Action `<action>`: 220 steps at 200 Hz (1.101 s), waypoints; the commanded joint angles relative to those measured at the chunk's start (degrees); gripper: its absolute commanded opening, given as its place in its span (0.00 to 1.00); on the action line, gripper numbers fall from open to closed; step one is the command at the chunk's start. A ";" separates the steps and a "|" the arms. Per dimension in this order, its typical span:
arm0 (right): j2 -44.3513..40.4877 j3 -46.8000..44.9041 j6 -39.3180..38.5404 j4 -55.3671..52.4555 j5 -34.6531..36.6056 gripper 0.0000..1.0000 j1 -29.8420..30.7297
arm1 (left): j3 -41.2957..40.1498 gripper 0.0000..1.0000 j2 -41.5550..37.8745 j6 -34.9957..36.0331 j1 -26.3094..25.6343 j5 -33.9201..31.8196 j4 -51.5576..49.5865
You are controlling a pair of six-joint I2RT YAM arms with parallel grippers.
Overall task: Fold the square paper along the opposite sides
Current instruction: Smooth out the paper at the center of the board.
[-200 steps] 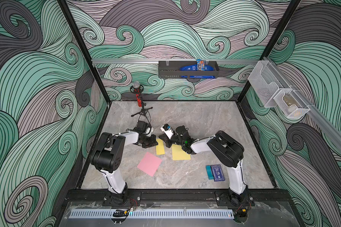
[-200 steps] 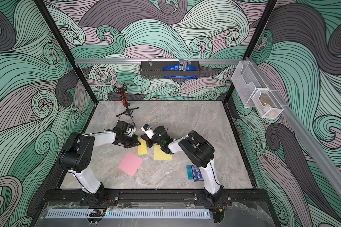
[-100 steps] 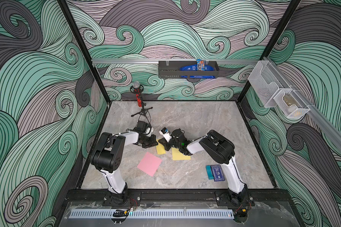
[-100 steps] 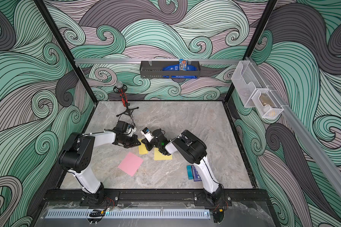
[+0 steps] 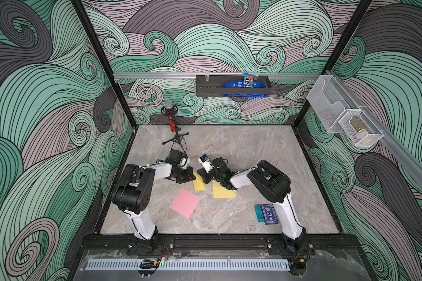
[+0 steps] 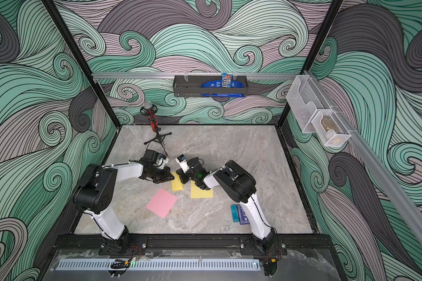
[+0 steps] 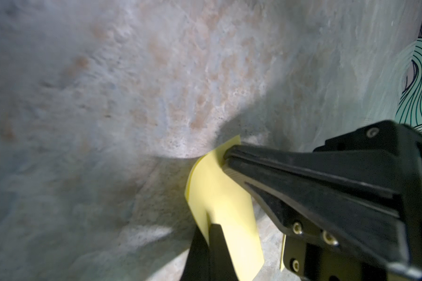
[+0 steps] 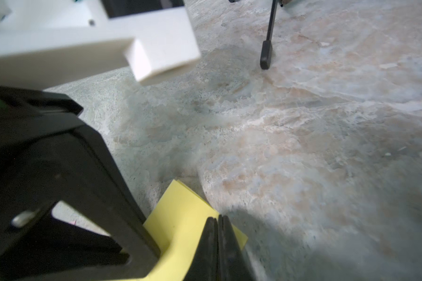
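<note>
swirling teal-and-grey walls [image 5: 205,36] enclose a grey marbled floor [image 5: 241,146], a black shelf [image 5: 212,88] hung at the back.

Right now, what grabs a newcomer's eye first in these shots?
The teal and grey swirl wallpaper covering the walls dominates. Mid-table, the left end effector and right end effector meet, both shut on one curled yellow paper, with a flat yellow sheet just beside it. A pink sheet lies alone nearer the front edge.

Grey marbled tabletop [image 5: 241,146], yellow paper [image 5: 199,182], pink paper [image 5: 185,202], teal swirl-patterned walls [image 5: 34,97]
</note>
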 commanded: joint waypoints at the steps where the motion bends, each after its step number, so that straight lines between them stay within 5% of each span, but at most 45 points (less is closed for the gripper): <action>1: 0.54 0.16 1.27 -7.69 4.44 0.09 -1.30 | -2.23 0.00 0.84 -0.07 -0.34 -3.00 -4.91; 93: -5.04 1.54 0.26 -11.61 4.72 0.09 -3.51 | -1.96 0.00 1.01 -0.50 -0.35 -1.52 -3.97; 143: -11.78 -5.69 -6.03 -4.24 -2.41 0.14 0.01 | -2.05 0.00 0.43 -0.63 -0.44 -0.95 -3.49; 220: -8.28 -8.01 -6.29 -3.93 -2.44 0.14 2.85 | -2.12 0.00 -0.11 -0.55 -0.70 -0.48 -3.33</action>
